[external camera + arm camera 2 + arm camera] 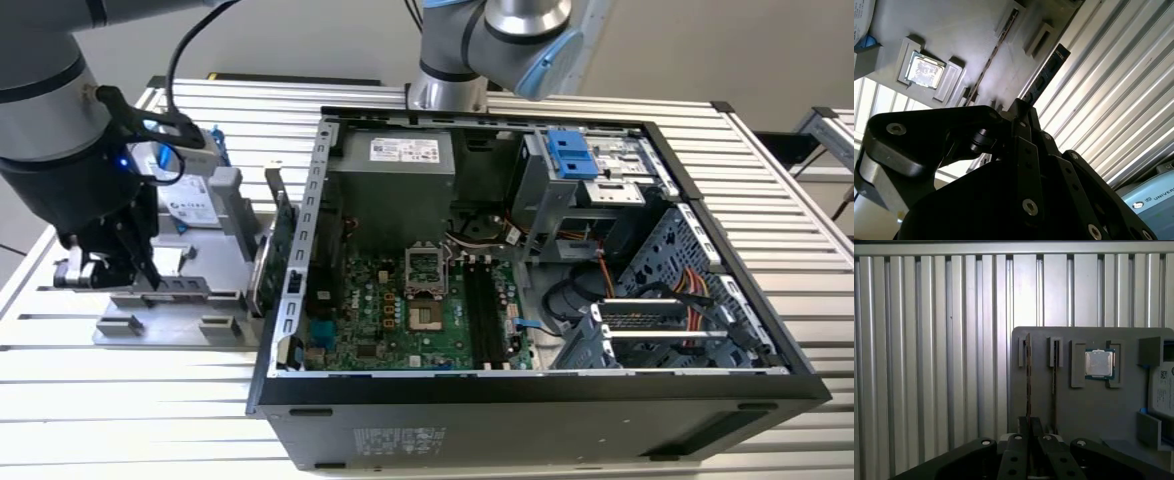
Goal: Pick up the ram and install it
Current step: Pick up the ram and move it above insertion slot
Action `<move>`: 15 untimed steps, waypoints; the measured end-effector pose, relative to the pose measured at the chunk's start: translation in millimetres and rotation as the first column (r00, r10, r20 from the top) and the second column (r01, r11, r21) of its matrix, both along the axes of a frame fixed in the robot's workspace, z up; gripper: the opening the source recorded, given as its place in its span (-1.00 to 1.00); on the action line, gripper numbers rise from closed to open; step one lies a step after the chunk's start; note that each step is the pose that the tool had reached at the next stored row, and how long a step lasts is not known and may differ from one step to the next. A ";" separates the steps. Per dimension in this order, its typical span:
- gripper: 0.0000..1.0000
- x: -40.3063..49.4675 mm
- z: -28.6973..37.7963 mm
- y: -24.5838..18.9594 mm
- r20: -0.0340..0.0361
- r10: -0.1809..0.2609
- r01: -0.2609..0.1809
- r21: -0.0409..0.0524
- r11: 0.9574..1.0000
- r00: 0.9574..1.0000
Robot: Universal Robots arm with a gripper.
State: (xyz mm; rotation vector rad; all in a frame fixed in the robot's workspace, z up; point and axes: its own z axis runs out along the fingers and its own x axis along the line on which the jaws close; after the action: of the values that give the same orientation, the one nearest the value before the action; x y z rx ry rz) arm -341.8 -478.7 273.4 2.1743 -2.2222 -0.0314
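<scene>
The ram (1028, 380) is a thin dark stick seen edge-on, held up clear of its slot near the edge of the grey fixture plate (1089, 410). My gripper (1028, 427) has its black fingers shut on the ram's near end. In the second wrist view the ram (1046, 75) juts out from between the fingertips of the gripper (1021, 107), over the edge of the plate. In the exterior view the gripper (144, 280) hangs over the fixture plate (174, 325) at that view's left, beside the open computer case (534, 390).
A second thin stick (1054, 385) stands in the neighbouring slot. A processor chip (1099, 363) and a silver hard drive (194, 205) also rest on the plate. Inside the case lies the green motherboard (387, 310) with long black memory slots (487, 315). A second arm's base (447, 85) stands behind the case.
</scene>
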 end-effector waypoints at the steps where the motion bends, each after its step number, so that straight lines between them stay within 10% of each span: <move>1: -1.00 0.0 1.1 0.0 0.000 0.000 0.000 0.000 1.000 1.000; 15: -1.00 0.0 17.8 0.0 0.000 0.000 0.000 0.000 1.000 1.000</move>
State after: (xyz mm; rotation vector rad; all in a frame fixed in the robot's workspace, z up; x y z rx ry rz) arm -341.8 -478.7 291.2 2.1744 -2.2222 -0.0314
